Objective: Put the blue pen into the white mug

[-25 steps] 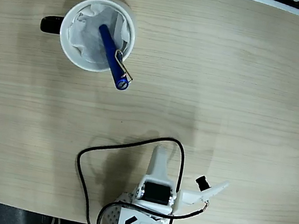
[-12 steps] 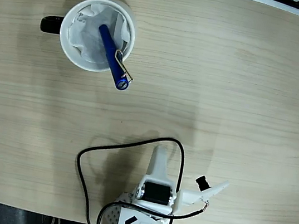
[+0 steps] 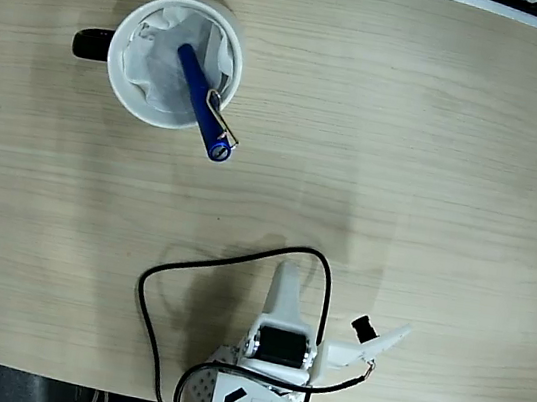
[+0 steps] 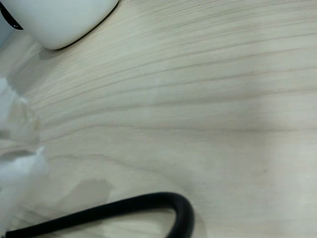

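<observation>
1. In the fixed view, the white mug [image 3: 175, 63] sits at the upper left of the frame on the wooden table [image 3: 436, 165], its black handle pointing left.
2. The blue pen [image 3: 202, 102] leans inside the mug, its clipped end sticking out over the lower-right rim.
3. My gripper [image 3: 369, 342] rests folded at the bottom centre, holding nothing; I cannot tell how far it is open.
4. A black cable [image 3: 229, 261] loops beside my arm.

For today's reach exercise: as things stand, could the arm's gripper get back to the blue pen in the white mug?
Probably yes: the blue pen leans out over the white mug rim, and only bare table and a black cable lie between it and the folded arm.
</observation>
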